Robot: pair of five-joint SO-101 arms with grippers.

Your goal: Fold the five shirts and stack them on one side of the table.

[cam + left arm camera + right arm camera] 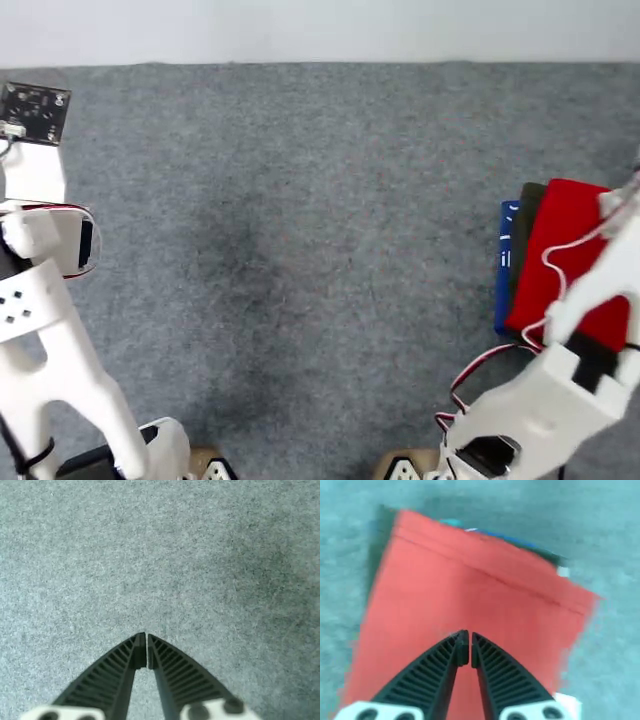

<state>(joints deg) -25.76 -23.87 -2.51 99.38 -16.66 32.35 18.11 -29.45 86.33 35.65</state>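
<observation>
A stack of folded shirts lies at the table's right edge, with a red shirt [560, 245] on top, a dark one [526, 215] under it and a blue one [506, 260] lowest. My right gripper [466, 650] hangs shut over the red shirt [470, 605] with nothing between its fingers. The right arm [555, 385] covers the stack's near part. My left gripper [146, 652] is shut over bare grey carpet, holding nothing, and the left arm [45, 320] stands at the table's left edge.
Grey carpet [300, 230] covers the table from the left arm to the stack. A white wall strip [320, 30] runs along the far edge. Red and white cables [560, 275] loop from the right arm over the red shirt.
</observation>
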